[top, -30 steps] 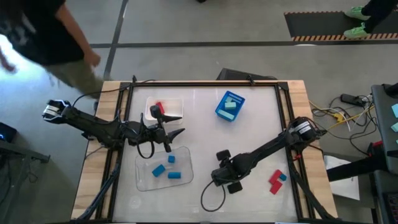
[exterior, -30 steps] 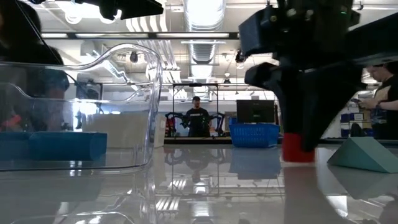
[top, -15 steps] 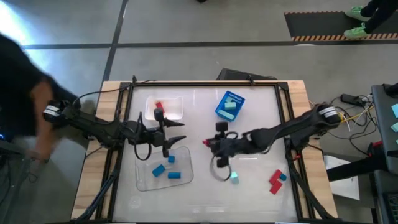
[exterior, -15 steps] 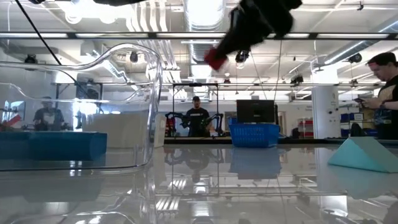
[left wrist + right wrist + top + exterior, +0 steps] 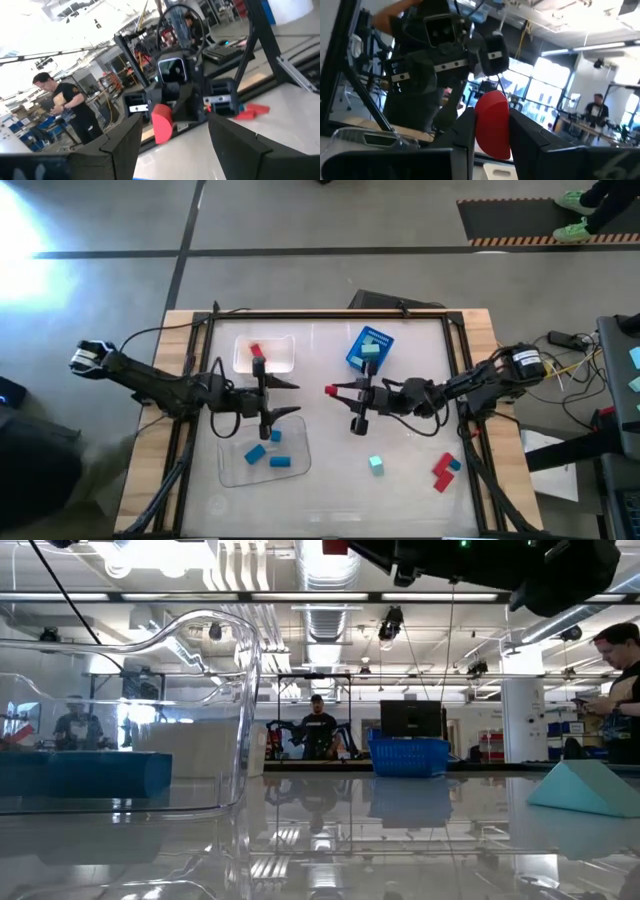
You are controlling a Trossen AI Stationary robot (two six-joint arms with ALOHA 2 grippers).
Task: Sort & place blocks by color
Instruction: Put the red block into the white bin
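Red was the block (image 5: 330,391) pinched between the fingers of the right gripper (image 5: 334,391), held in the air over the middle of the table (image 5: 420,480), level and pointing toward the left arm. The right wrist view showed that red block (image 5: 492,123) clamped between the two dark fingers. Facing it, the left gripper (image 5: 293,397) hung above the table with its fingers spread wide and nothing between them, just beside the clear tray (image 5: 232,467) and the white tray (image 5: 280,358). The two grippers were near each other but apart.

One red block (image 5: 256,351) lay in the white tray. Three blue blocks (image 5: 255,453) lay in the clear tray. The blue bin (image 5: 356,360) near the far edge held mint blocks (image 5: 371,348). A single mint block (image 5: 376,466) sat on the bare table toward the near side, and to its right a red block (image 5: 441,471) lay touching a small blue block (image 5: 454,465).

In the low view the mint block (image 5: 582,788) showed at the right, with a person (image 5: 621,690) standing beyond the table
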